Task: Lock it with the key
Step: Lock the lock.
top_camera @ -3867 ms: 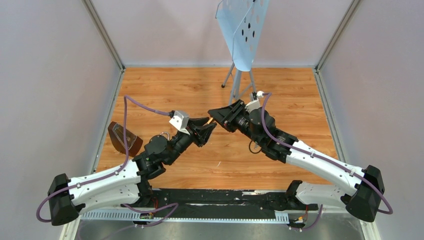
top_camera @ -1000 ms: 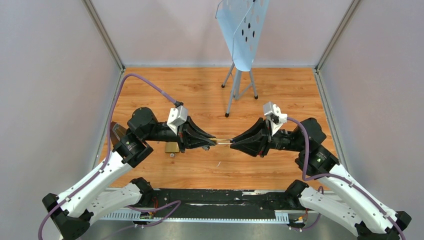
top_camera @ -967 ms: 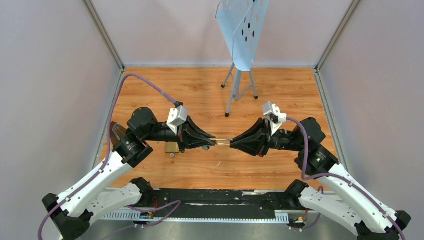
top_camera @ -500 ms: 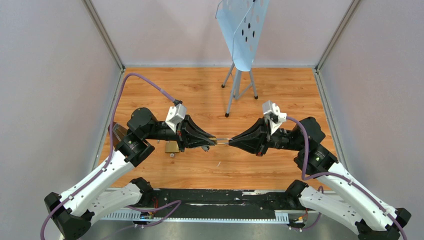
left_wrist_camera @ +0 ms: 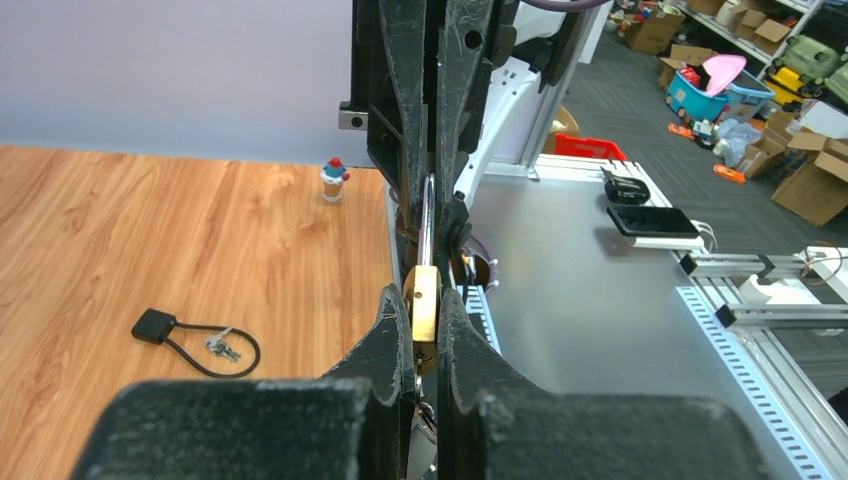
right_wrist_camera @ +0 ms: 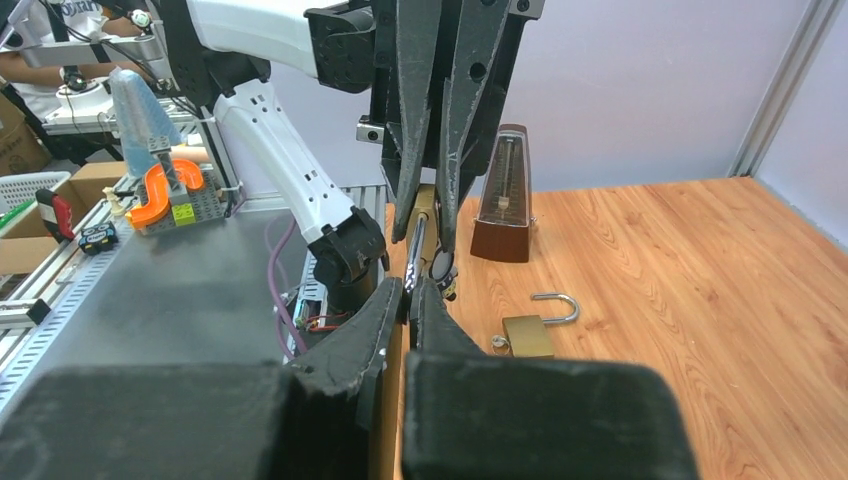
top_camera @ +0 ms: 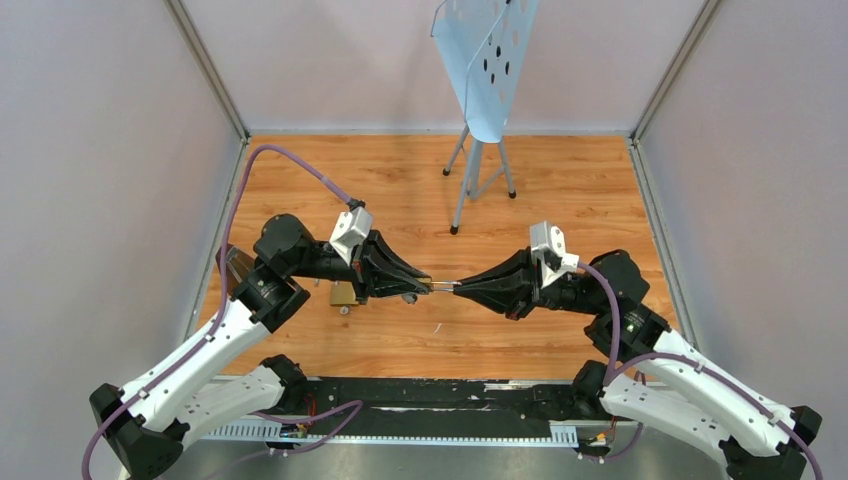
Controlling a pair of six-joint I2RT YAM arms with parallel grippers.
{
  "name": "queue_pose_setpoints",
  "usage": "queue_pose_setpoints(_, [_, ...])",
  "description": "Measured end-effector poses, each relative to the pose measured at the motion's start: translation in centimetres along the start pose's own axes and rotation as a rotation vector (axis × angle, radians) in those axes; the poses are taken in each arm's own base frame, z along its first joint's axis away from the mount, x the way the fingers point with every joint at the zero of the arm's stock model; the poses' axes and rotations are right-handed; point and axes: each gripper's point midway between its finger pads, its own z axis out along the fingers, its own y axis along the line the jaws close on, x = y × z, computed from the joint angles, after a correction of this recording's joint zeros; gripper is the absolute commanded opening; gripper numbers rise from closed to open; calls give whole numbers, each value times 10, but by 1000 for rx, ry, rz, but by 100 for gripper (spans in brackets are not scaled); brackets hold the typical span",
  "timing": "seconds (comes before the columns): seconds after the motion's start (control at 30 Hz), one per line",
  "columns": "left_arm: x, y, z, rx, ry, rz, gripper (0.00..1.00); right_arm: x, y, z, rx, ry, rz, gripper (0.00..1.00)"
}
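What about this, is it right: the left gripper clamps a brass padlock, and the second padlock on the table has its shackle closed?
Not quite: the shackle of the second padlock stands open, as the right wrist view shows. The left gripper does clamp a brass padlock, and the second one lies on the table.

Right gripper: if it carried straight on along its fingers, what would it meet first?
The brass padlock clamped in the left gripper, whose shackle seems to sit between the right gripper's tips.

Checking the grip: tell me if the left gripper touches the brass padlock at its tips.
Touching. The left wrist view shows the left gripper shut on the brass padlock, pressing its body from both sides.
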Motion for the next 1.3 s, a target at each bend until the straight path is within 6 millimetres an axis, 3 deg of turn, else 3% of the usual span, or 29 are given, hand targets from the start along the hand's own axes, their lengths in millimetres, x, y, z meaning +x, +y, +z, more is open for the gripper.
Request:
queue_pose_setpoints(0.27, [-4, 5, 0, -25, -26, 4, 0, -5, -1, 10, -6, -35, 28, 0])
queue_pose_setpoints(0.67, [-13, 9, 2, -43, -112, 16, 0, -34, -6, 28, 24, -184, 42, 0])
queue_pose_setpoints(0.73, [-13, 13, 2, -66, -124, 6, 0, -35, -12, 29, 58, -193, 55, 11])
queue_pose_setpoints(0.87, [-12, 24, 3, -127, -150, -19, 0, -28, -21, 27, 140, -176, 133, 64])
queue_pose_setpoints(0.93, [-8, 33, 3, -175, -162, -50, 0, -19, -20, 27, 158, -148, 185, 78])
queue_pose_setpoints(1.07, [6, 50, 0, -272, -184, -159, 0, -8, -27, 16, 236, -165, 259, 88])
queue_pose_setpoints(1.2, [6, 57, -8, -354, -245, -254, 0, -3, -33, -2, 301, -250, 310, 89])
queue_pose_setpoints(1.3, [0, 59, -14, -392, -298, -308, 0, -14, -40, -5, 340, -316, 346, 87])
